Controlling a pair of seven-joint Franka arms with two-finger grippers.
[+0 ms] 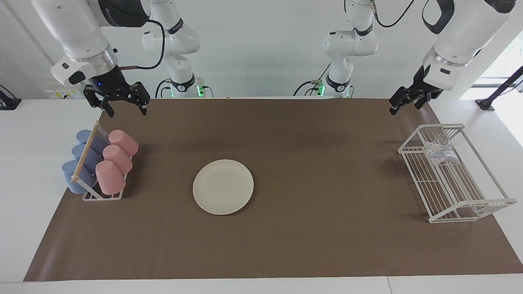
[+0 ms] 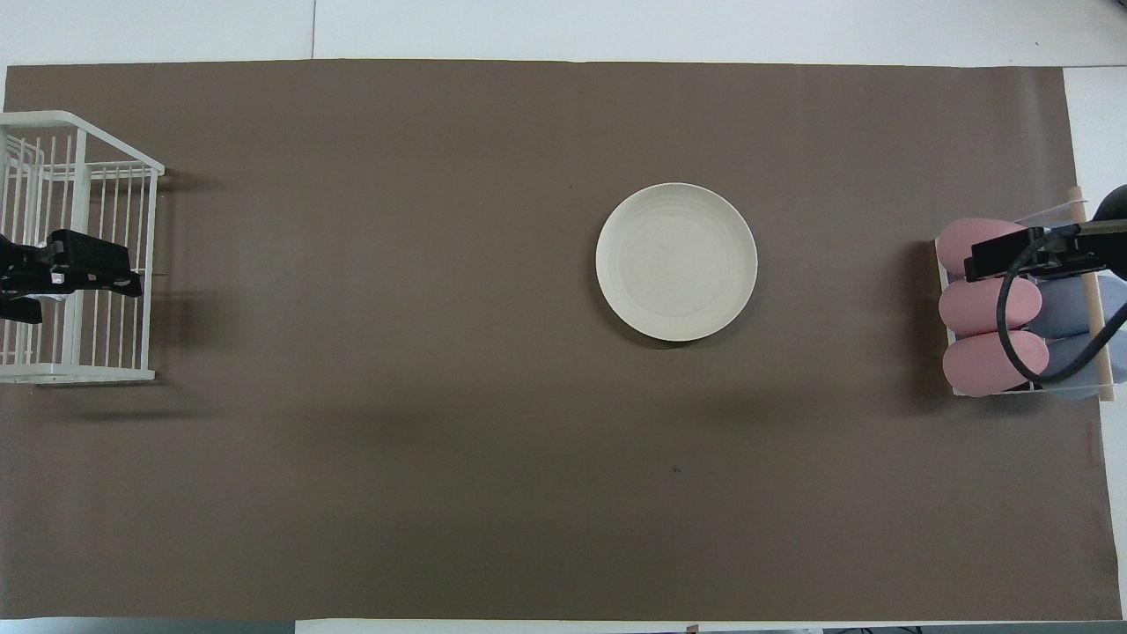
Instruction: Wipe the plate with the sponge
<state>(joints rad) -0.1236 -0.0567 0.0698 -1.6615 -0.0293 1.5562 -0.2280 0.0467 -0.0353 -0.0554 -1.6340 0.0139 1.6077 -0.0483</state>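
Two grippers hang over opposite ends of the brown mat (image 1: 286, 245), neither holding anything: the right gripper (image 1: 124, 107), fingertips spread wide, is up over the mat's edge near the cup rack (image 1: 102, 197), and the left gripper (image 1: 404, 104), also wide apart as far as can be judged, is above the white wire basket (image 1: 449, 192). At the left arm's end, the sponge (image 1: 440, 152) lies in that basket, in the part nearest the robots. At the right arm's end, the pink cups (image 1: 116, 165) and blue cups (image 1: 81, 161) lie in their rack. Between the two racks and well apart from both, the plate (image 1: 223, 186) sits flat and bare on the mat, a little toward the right arm's end. No step looks begun; fetching the sponge comes first. The left arm is the likely one, and its open fingers must drop between the basket's wires to pinch the soft pad, then carry it to the plate.
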